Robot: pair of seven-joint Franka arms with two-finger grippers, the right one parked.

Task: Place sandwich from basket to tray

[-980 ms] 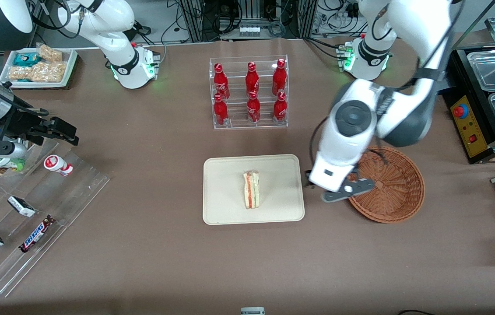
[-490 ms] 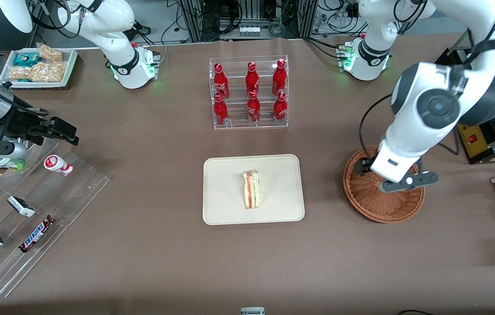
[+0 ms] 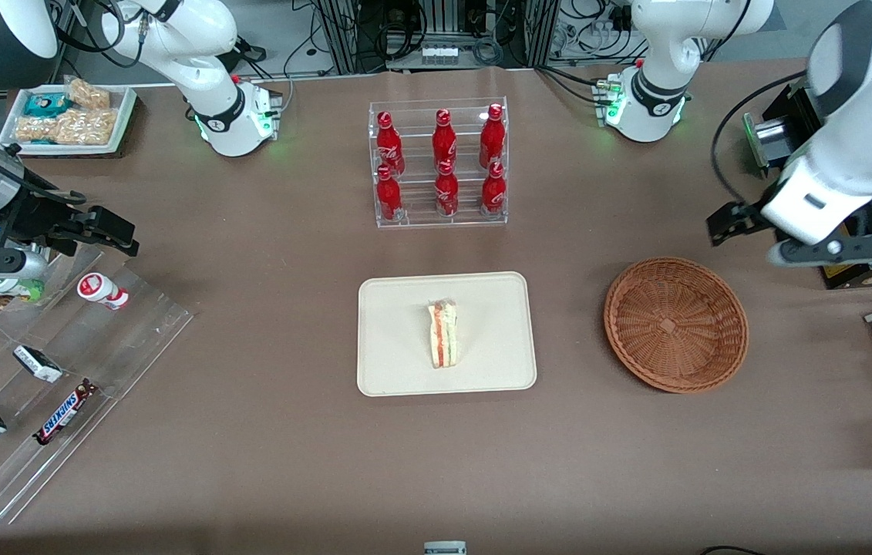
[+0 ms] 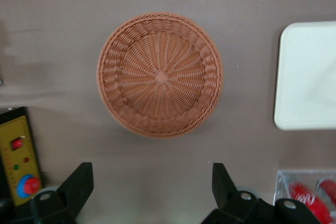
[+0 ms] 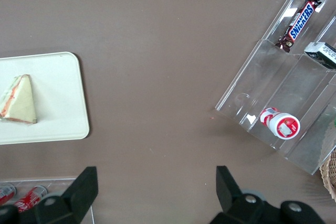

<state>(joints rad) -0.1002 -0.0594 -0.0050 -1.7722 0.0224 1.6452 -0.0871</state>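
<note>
sandwich (image 3: 442, 334) on tray (image 3: 397, 362); gripper (image 4: 149, 184) agape

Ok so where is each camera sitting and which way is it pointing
Front: high over the table, looking down at tray, sandwich, basket; both arms show.
Left wrist: on the working arm, looking down at the empty basket; open pincer shows.
Right wrist: on the parked arm, looking down at the sandwich; its own fingers show.
All three see the tray.

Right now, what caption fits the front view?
Sandwich on tray, basket empty, open gripper raised near the working arm's table end.
</note>
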